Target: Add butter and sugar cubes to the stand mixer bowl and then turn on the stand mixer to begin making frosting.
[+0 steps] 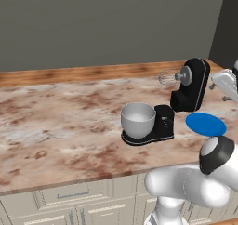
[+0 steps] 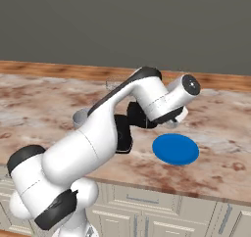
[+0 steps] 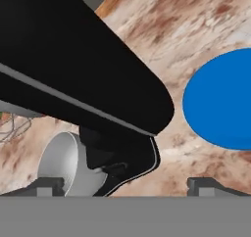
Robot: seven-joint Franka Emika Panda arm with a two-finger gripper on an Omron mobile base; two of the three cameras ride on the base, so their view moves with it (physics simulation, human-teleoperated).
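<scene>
Your hand (image 3: 125,184), fingers spread apart and empty, hovers beside the glossy black stand mixer (image 3: 93,84), whose rounded light grey metal bowl (image 3: 61,165) sits at your seven o'clock on the marbled table (image 3: 196,15), the flat blue round plate (image 3: 223,101) at three.

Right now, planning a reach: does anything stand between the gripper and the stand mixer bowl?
Yes. The stand mixer, its black head tilted back, sits between the open gripper and the stand mixer bowl on its base.
</scene>
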